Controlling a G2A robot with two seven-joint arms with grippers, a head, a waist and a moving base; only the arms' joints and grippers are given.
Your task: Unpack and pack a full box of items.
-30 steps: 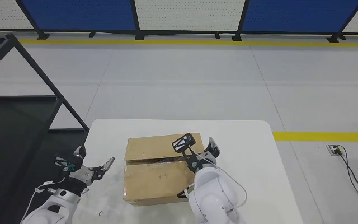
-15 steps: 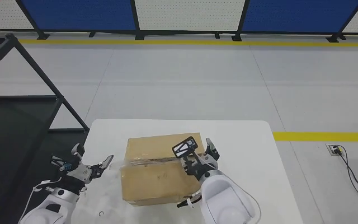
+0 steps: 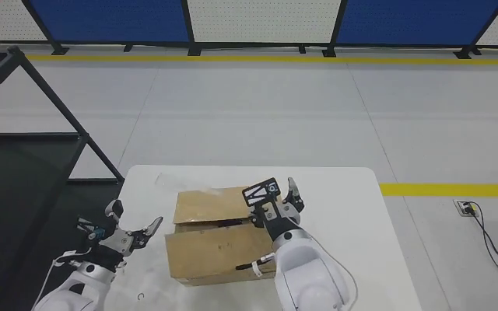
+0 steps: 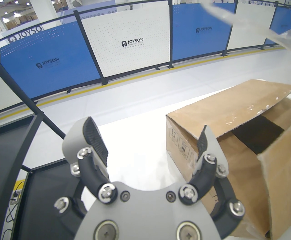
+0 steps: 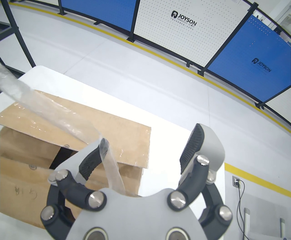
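Observation:
A brown cardboard box point(image 3: 218, 241) stands mid-table with its two top flaps parted and a dark gap between them. My right gripper point(image 3: 278, 190) hovers over the box's far right corner, open. A strip of clear tape point(image 5: 56, 113) clings to one of its fingers point(image 5: 91, 163) and stretches away over the far flap point(image 5: 127, 136). My left gripper point(image 3: 136, 218) is open and holds nothing, off the box's left end. In the left wrist view the gripper point(image 4: 146, 125) faces the box point(image 4: 227, 118), with the tape point(image 4: 227, 13) crossing overhead.
The white table point(image 3: 342, 202) has bare room to the right of the box and behind it. A small dark ring point(image 3: 141, 296) lies near the front left. A black metal rack point(image 3: 47, 155) stands off the table's left edge.
The right gripper has drawn back toward the far side with the tape stuck to it. The flaps have parted wider and the box has stayed in place. The left gripper has hardly moved.

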